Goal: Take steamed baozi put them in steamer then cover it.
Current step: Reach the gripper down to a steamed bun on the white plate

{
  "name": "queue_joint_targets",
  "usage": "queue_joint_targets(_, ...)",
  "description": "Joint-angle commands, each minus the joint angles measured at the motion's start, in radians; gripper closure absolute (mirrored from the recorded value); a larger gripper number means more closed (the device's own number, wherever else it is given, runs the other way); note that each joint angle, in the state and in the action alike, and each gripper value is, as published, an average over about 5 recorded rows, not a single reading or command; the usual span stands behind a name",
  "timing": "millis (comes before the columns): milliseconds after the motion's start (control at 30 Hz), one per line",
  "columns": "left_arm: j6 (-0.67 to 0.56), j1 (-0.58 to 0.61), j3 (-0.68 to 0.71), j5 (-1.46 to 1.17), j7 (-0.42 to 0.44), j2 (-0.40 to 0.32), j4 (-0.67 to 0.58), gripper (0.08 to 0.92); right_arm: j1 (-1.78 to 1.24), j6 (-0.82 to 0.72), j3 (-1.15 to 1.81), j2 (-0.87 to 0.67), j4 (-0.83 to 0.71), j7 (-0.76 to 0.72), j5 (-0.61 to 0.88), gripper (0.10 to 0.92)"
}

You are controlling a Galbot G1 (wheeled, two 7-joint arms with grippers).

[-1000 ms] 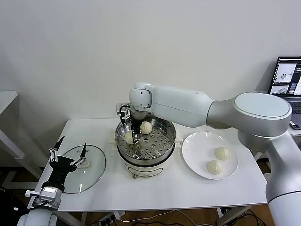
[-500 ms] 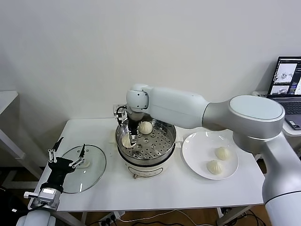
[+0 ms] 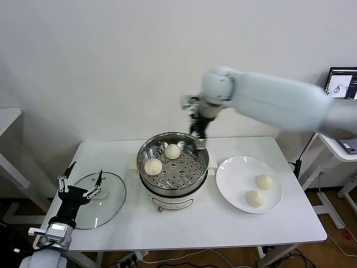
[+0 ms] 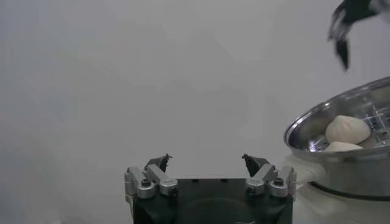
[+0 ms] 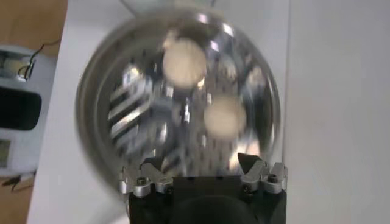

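The steamer (image 3: pixel 146 160) stands mid-table with two steamed baozi (image 3: pixel 173 151) (image 3: pixel 153 166) on its perforated tray. Two more baozi (image 3: pixel 263 181) (image 3: pixel 254 197) lie on the white plate (image 3: pixel 234 173). My right gripper (image 3: pixel 199 134) hangs open and empty above the steamer's back right rim. In the right wrist view the gripper (image 5: pixel 201 163) looks down on both baozi (image 5: pixel 184 63) (image 5: pixel 224 115) in the pot. The cover (image 3: pixel 106 209), a glass lid, lies flat at the left. My left gripper (image 3: pixel 82 181) stays open just over it; the left wrist view shows this gripper (image 4: pixel 207 161) empty.
A laptop (image 3: pixel 340 89) sits at the far right beyond the table. A second white table (image 3: pixel 8 117) is at the far left. A wall runs close behind the table. The left wrist view shows the steamer's rim (image 4: pixel 304 131) to one side.
My right gripper let go of a baozi in the steamer's left part, opened, then rose and swung back to the right. The left arm has not moved.
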Motion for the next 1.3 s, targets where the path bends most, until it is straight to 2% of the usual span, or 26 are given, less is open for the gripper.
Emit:
queue_joint_targets(33,0.001,0.002,0.003,0.002,-0.001,-0.001,-0.005,0.177,-0.040,0.079,-0.034,-0.329,0.123,-0.060,-0.174,0.203)
queue_joint_targets(233,0.001,0.003,0.011,0.006,-0.002,-0.006,-0.005,0.177,-0.297,0.126,0.112,-0.380,0.077,-0.053,-0.317,0.203)
queue_joint_targets(467,0.001,0.004,0.013,0.008,-0.003,-0.008,-0.004,0.177,-0.532,0.150,0.307,-0.335,-0.008,-0.025,-0.400,0.203)
queue_joint_targets(700,0.000,0.004,0.012,0.010,-0.003,-0.007,0.004,0.177,-0.655,0.153,0.379,-0.272,-0.054,0.003,-0.422,0.203)
queue_joint_targets(1300,-0.008,0.007,0.013,0.024,-0.003,-0.011,0.019,0.177,-0.721,0.149,0.420,-0.191,-0.112,0.055,-0.425,0.203)
